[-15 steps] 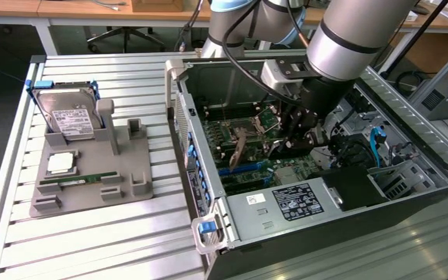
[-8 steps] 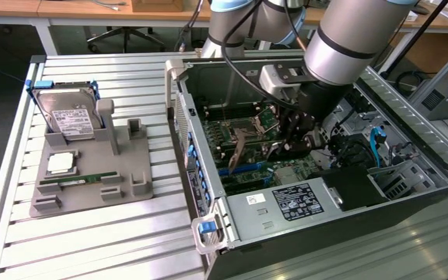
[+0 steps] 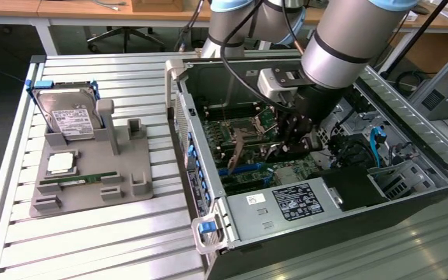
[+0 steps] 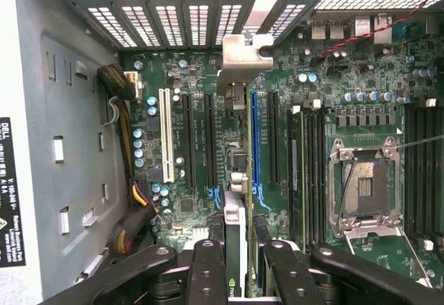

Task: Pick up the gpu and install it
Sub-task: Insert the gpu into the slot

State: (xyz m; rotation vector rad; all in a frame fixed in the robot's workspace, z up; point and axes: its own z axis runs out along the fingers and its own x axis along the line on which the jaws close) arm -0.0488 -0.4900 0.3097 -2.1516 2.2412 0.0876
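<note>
The gpu [image 3: 242,149] is a thin dark card with a silver end bracket [image 4: 243,57]. It hangs edge-on inside the open computer case [image 3: 200,175]. My gripper [image 3: 288,142] is shut on it, one black finger [image 4: 208,267] on each side of the card's edge [image 4: 239,180]. In the wrist view the card stands just above the motherboard [image 4: 187,201], running alongside the long blue slot [image 4: 255,135]. Its bracket reaches toward the rear slot openings of the case. Whether the card's lower edge touches a slot I cannot tell.
On the slatted table at the exterior view's left, a grey holder [image 3: 91,175] carries a hard drive [image 3: 67,114], a processor chip [image 3: 60,163] and a green memory stick [image 3: 76,179]. Inside the case are the CPU socket [image 4: 364,187], cables [image 4: 132,201] and a power supply [image 3: 286,201].
</note>
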